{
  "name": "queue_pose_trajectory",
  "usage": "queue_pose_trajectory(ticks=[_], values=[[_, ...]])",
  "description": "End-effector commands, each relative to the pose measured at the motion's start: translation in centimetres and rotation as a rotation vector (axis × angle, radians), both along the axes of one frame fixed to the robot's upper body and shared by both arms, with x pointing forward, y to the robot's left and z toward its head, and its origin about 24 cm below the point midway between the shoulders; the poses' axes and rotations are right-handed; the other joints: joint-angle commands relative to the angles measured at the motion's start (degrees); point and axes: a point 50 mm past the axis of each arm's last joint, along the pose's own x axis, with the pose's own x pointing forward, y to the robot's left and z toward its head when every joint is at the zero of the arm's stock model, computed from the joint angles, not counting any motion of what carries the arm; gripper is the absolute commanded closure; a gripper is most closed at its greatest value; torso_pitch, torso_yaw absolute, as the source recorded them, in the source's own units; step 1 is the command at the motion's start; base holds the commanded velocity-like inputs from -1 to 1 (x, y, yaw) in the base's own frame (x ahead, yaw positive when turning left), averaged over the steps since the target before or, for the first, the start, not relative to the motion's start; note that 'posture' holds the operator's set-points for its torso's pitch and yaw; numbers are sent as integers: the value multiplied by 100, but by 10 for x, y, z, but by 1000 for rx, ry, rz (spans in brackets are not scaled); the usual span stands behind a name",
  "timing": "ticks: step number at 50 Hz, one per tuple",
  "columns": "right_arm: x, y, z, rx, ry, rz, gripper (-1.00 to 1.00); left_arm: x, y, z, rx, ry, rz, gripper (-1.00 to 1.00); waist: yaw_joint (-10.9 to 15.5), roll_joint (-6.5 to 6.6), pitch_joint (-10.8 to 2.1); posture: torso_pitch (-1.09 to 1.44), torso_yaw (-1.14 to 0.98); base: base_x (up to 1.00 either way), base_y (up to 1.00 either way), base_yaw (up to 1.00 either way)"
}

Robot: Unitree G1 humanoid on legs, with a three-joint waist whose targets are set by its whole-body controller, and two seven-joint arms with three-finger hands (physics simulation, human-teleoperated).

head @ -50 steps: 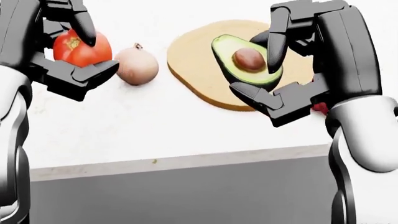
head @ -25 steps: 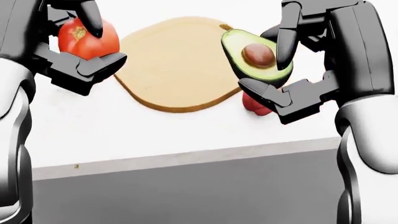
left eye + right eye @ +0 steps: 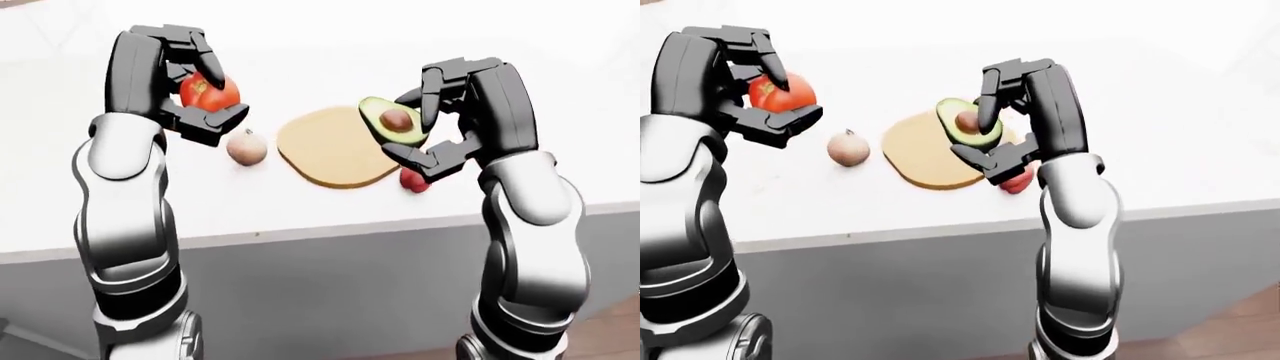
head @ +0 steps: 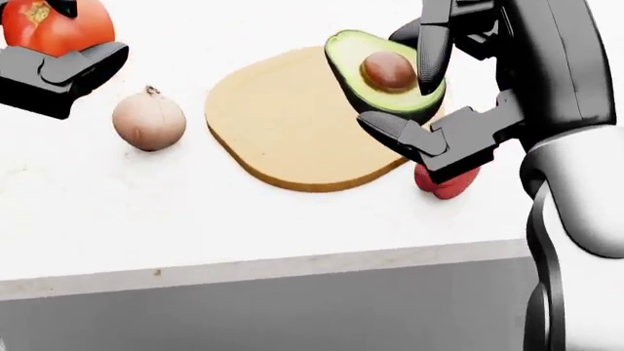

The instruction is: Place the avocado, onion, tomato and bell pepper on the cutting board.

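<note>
My right hand is shut on the halved avocado, cut face with brown pit showing, held above the right part of the tan cutting board. At the head view's top left my left hand is shut on the red tomato, raised over the counter. The pale onion rests on the white counter just left of the board. A red bell pepper lies by the board's right edge, partly hidden under my right hand.
The white counter ends in an edge across the lower part of the head view, with a grey cabinet face below. Wood floor shows at the left-eye view's bottom right.
The head camera has swung, so the whole picture shifts: the board sits further right and the onion is back in view. Both hands still hold their items, the tomato now further left.
</note>
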Motion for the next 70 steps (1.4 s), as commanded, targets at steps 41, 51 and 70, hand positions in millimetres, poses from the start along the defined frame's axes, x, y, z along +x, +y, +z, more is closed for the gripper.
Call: queue_pose_trajectory(ticks=[41, 51, 70], values=[[-7, -3, 12, 2, -93, -30, 100, -6, -4, 15, 19, -89, -16, 100, -42, 26, -117, 0, 0, 6, -1, 0], [-5, -4, 8, -1, -76, -43, 100, -8, -3, 14, 18, -89, -15, 100, -73, -30, -98, 0, 0, 0, 0, 0], [-5, -3, 13, -4, -84, -37, 100, -6, -3, 16, 17, -91, -13, 100, 4, -177, 96, 0, 0, 16, 0, 0]])
